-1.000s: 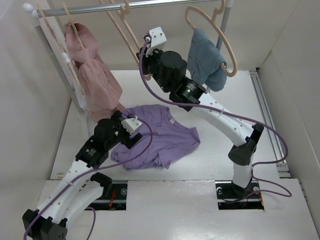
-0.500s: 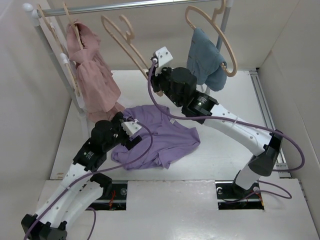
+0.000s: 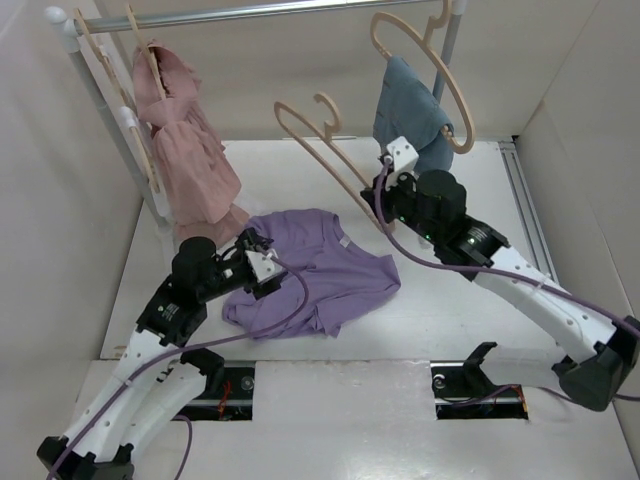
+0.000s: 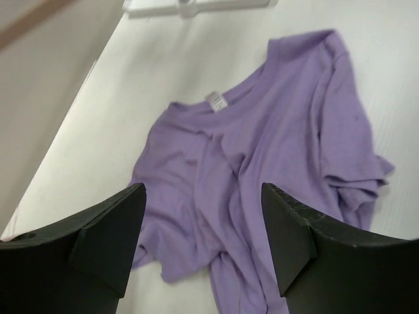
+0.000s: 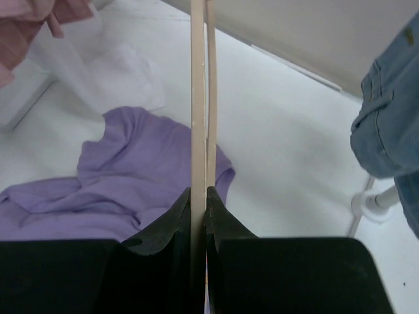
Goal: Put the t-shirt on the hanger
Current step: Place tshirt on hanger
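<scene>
Here, the right pincer [image 5: 198,196] is pinching the hanger [image 5: 198,98] aloft above the bench [image 3: 430,310], while the left pincer [image 4: 203,190] is hovering spread over the crumpled t-shirt [image 4: 275,131] lying there. Next, it seems, is gripping the collar [image 4: 242,95] for threading the hanger in. Only the overhead view is showing the hook [image 3: 325,110]; the left wrist view alone is showing those spread jaws empty.
</scene>
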You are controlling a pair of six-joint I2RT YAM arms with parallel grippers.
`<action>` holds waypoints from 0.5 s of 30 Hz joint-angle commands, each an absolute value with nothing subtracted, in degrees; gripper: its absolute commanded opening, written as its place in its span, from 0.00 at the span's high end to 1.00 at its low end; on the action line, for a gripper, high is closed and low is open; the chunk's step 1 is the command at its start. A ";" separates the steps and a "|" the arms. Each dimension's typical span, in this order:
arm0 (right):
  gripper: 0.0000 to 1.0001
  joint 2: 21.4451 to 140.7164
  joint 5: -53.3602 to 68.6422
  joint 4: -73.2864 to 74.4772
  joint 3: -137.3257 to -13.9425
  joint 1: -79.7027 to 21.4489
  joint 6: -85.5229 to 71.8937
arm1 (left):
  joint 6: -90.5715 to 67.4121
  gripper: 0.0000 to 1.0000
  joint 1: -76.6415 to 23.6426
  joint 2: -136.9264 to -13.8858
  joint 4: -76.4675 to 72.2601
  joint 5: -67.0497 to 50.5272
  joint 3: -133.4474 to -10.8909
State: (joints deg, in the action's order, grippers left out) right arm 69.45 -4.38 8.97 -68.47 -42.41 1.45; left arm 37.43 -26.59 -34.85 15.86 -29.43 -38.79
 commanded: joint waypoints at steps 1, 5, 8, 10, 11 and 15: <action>1.00 64.17 -0.88 10.45 -65.40 -41.75 -0.62 | 36.56 0.32 -27.77 -38.47 14.76 -37.09 -43.31; 1.00 59.95 -0.35 12.82 -61.44 -40.69 -1.85 | 33.85 0.32 -33.46 -49.44 17.39 -33.33 -49.03; 1.00 57.05 0.08 14.67 -58.81 -39.38 -2.90 | 30.42 0.32 -39.70 -56.75 17.06 -27.45 -55.18; 1.00 55.29 1.57 15.99 -57.14 -38.41 -2.90 | 26.39 0.27 -40.25 -57.57 14.43 -24.45 -57.47; 1.00 54.76 2.37 16.00 -56.61 -37.80 -2.90 | 25.50 0.23 -40.25 -58.18 12.67 -22.69 -59.13; 1.00 52.91 8.24 16.00 -53.44 -37.27 -2.90 | 35.39 0.02 -40.25 -57.39 1.70 -17.31 -58.10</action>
